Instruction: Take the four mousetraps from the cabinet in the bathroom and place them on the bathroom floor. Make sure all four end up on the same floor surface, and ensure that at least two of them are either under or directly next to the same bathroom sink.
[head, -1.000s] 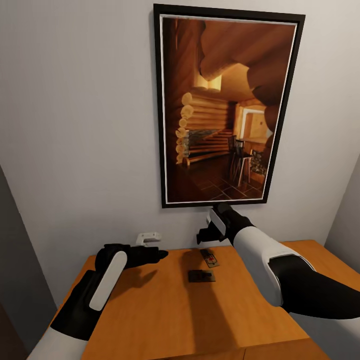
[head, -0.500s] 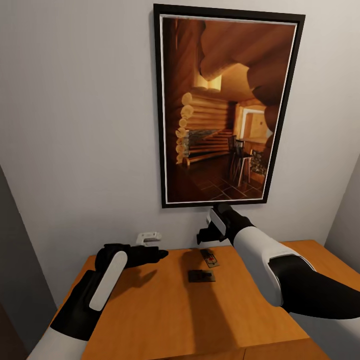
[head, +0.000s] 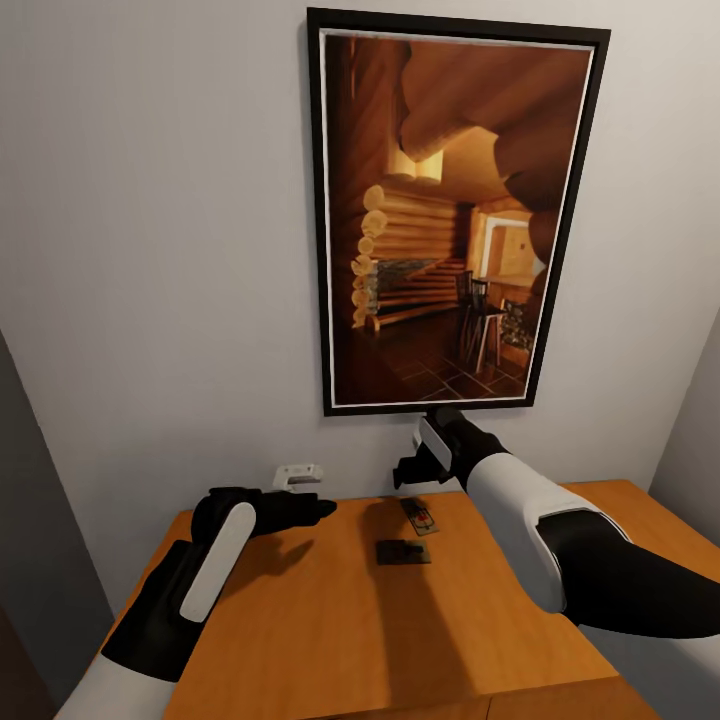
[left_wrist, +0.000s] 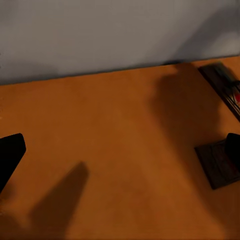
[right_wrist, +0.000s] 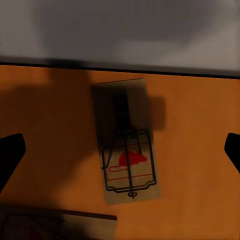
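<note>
Two mousetraps lie flat on the cabinet (head: 380, 610) top, near the back wall. The right gripper (head: 412, 474) hangs directly over the rear mousetrap (head: 420, 516), wrist pointing down, which looks like a line-up for a top grasp. In the right wrist view its fingers (right_wrist: 10, 155) stand wide apart at the picture's two edges, with the trap (right_wrist: 128, 150) centred between them and nothing held. That trap is a thin tan board with dark wire and a red mouse print. The nearer mousetrap (head: 403, 551) sits in shadow and reads darker, so its detail is hard to make out. The left gripper (head: 318, 508) hovers low over bare wood, well apart from both traps, spread and empty. The top is smooth orange-brown wood; a framed picture (head: 450, 210) hangs above
</note>
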